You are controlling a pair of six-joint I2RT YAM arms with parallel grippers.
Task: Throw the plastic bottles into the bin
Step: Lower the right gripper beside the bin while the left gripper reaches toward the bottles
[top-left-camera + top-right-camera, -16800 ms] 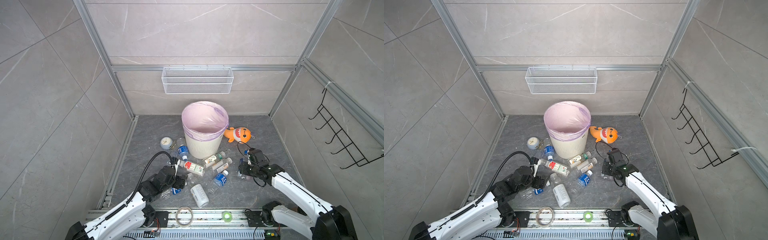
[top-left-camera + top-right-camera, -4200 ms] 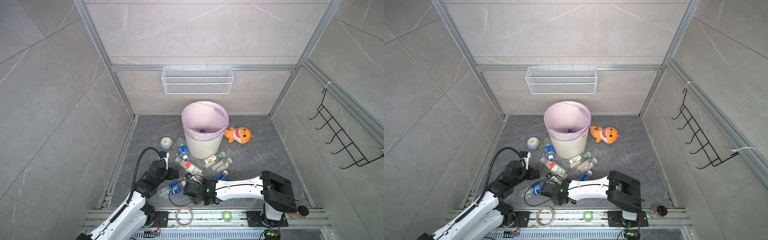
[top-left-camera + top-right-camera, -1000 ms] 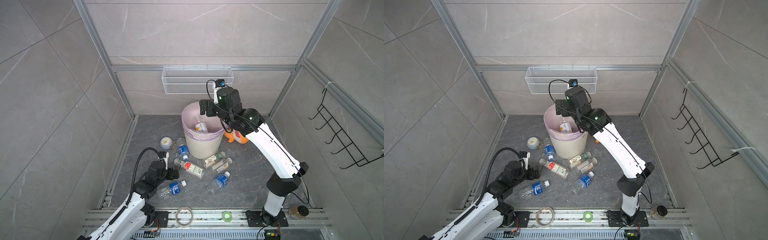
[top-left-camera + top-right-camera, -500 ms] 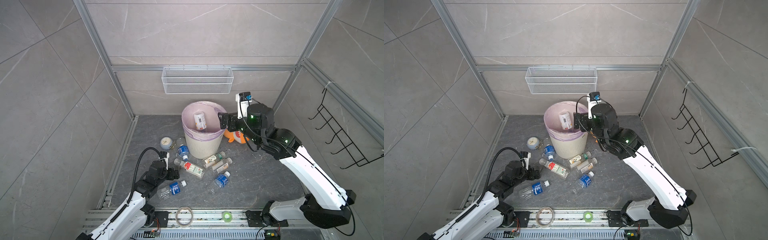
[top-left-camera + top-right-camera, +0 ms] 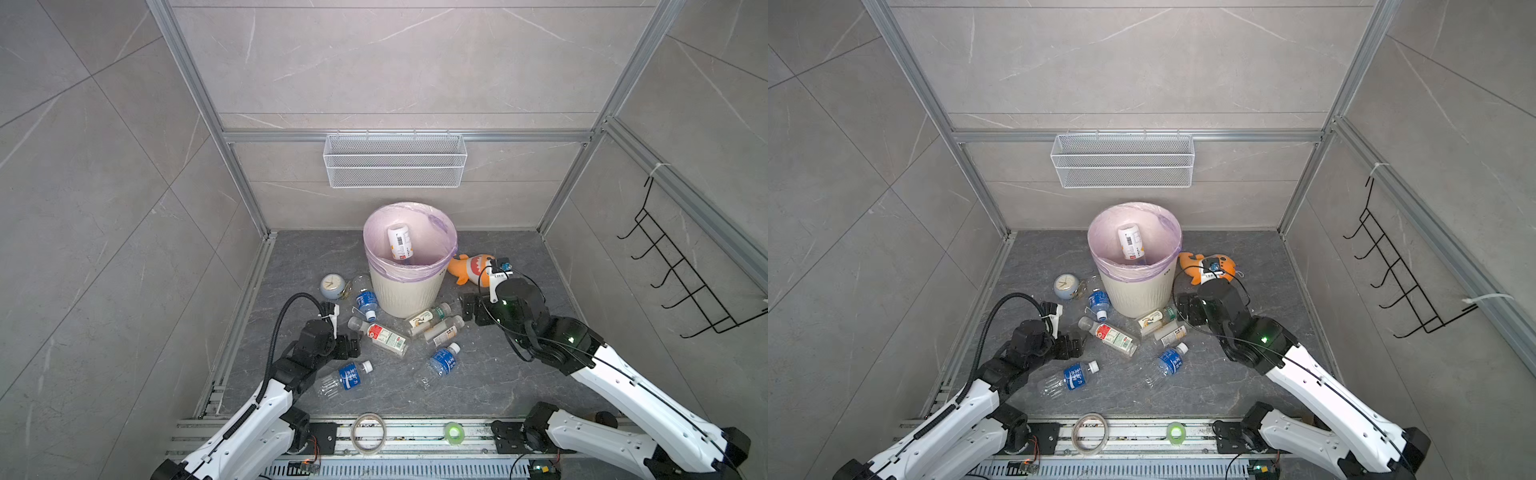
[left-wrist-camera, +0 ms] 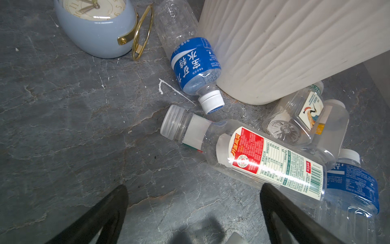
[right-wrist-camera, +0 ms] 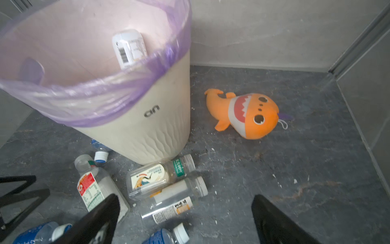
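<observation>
Both grippers stand fully open and hold nothing. The left gripper (image 6: pixel 193 187) sits low at the lower left of both top views, and the right gripper (image 7: pixel 185 196) is right of centre beside the bin (image 5: pixel 405 291). The plastic bottles (image 5: pixel 442 359) lie scattered on the floor at the bin's foot, lower centre; one white-labelled bottle (image 5: pixel 400 243) leans inside it. Treat them as probably empty, light, thin-walled and slick, likely to roll or dent. Take the red-and-white labelled bottle (image 6: pixel 272 156) across its labelled mid-body, not at the tapered neck.
</observation>
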